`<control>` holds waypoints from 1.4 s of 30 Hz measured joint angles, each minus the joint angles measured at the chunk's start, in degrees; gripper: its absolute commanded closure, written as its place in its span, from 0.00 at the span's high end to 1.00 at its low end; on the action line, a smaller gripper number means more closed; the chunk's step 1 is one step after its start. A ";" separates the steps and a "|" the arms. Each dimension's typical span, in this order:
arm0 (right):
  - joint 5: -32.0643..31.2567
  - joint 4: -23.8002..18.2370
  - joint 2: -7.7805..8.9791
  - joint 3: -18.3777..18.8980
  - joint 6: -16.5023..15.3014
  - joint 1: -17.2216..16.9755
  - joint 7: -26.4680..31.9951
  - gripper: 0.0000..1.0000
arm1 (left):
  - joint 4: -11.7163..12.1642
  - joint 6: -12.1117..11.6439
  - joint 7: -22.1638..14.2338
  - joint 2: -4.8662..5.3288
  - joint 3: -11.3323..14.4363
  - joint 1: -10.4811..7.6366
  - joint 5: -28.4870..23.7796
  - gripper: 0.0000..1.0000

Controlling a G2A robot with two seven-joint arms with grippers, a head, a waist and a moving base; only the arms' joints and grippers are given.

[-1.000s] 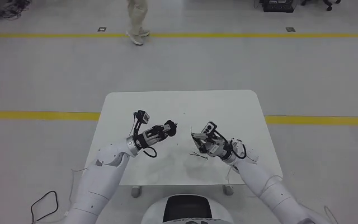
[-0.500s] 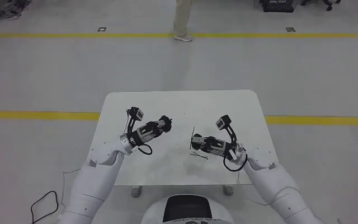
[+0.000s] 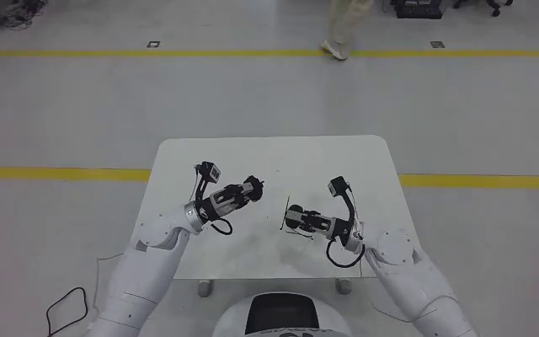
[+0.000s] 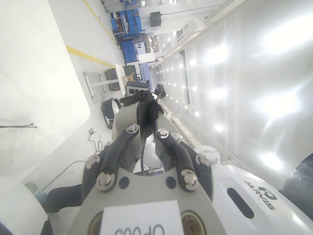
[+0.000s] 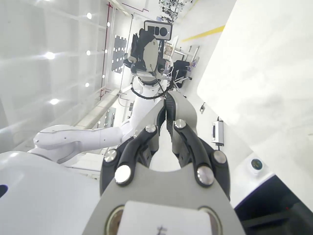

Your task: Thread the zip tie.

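Pinching the zip tie (image 3: 285, 211) between closed fingers, the right hand (image 3: 290, 217) hangs over the middle of the surface (image 3: 337, 160), toward its front edge. The left hand (image 3: 255, 187) faces it nearby, fingers together, clear of the tie. Loose ties (image 3: 297, 234) lie just below the right hand.

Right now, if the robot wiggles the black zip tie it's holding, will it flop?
Probably springy, not floppy: the zip tie sticks out of the right gripper fairly straight. It looks very thin, so likely light and easily bent.
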 measured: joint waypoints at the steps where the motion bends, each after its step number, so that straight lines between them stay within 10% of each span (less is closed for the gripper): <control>1: 0.00 0.00 0.00 0.00 0.00 0.00 0.00 0.00 | 0.00 0.00 0.00 0.00 0.00 0.00 0.00 0.00; 8: -2.45 -1.32 0.02 0.02 0.00 0.09 -1.84 0.00 | -0.76 1.00 2.02 0.01 0.51 0.21 0.37 0.00; 23: -34.41 -9.52 1.24 -2.17 0.00 -3.44 -20.86 0.00 | -5.07 6.13 2.51 0.67 1.60 1.54 -3.98 0.00; 42: -46.58 -10.73 1.75 -4.06 0.99 -4.73 -28.61 0.00 | -4.86 4.60 2.08 1.31 4.56 0.25 -1.94 0.00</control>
